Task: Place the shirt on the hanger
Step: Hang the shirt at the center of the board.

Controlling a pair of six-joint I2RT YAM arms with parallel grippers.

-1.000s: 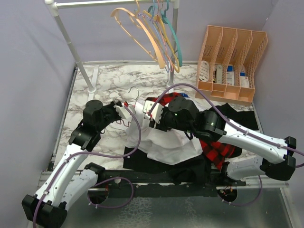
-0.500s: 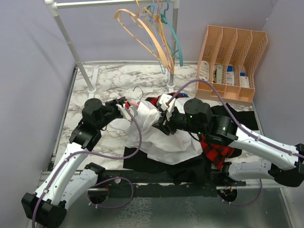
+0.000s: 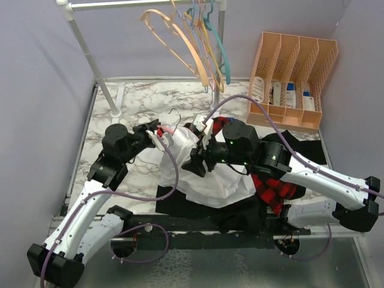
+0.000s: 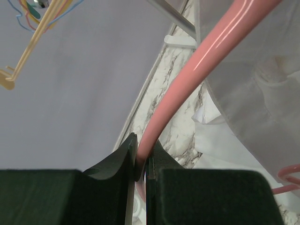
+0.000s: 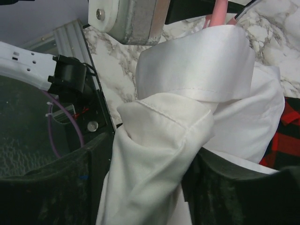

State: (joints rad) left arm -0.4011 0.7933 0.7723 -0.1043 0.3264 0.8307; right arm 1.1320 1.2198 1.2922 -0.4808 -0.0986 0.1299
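Left gripper (image 4: 141,161): jaws clamped on the arm of the pink hanger (image 4: 201,65). Right gripper (image 5: 150,183): jaws apart, a fold of the white shirt (image 5: 197,70) between its fingers. Shirt heaped mid-table (image 3: 138,102), upper edge draped over the hanger's end, partly covering a black garment (image 3: 173,203).

Both arms reach inward; the left end effector (image 4: 142,161) pinches the hanger (image 4: 206,56), the right end effector (image 5: 145,185) gapes (fingers wide).

Glossy, smooth pink plastic hanger (image 4: 206,51); thin matt white cloth shirt (image 5: 197,70); polished marble-veined tabletop (image 3: 144,99)
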